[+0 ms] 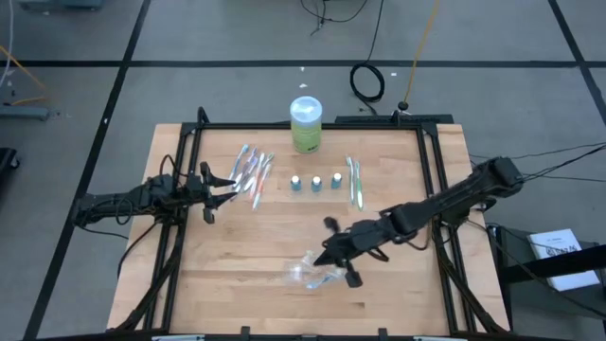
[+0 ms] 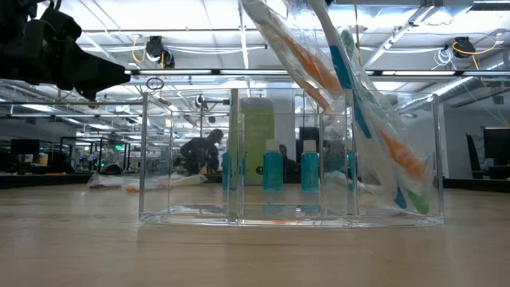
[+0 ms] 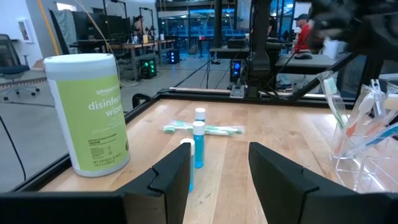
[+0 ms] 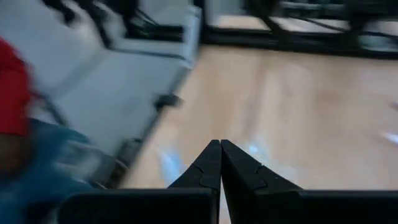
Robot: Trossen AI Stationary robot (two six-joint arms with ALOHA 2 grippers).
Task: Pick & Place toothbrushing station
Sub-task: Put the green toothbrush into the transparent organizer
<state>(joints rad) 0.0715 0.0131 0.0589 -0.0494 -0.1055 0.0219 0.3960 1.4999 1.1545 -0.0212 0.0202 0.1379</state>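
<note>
On the light wooden desk [image 1: 237,256], within its black frame, a clear plastic compartmented holder [image 1: 308,275] sits near the front edge, with several thin toothbrushes [image 2: 374,119] leaning in one end compartment. The right tool [image 1: 339,254] hangs just beside and over this holder, its two dark fingers pressed together with nothing between them. At the desk's left side the left tool [image 1: 220,194] waits with its fingers apart, empty, near a loose bunch of toothbrushes [image 1: 254,175] lying flat. A white-and-green canister of disinfecting wipes [image 1: 306,123] stands at the back edge. Before it stand three tiny blue tubes with white caps [image 1: 316,182], with two more toothbrushes [image 1: 354,180] beside them.
</note>
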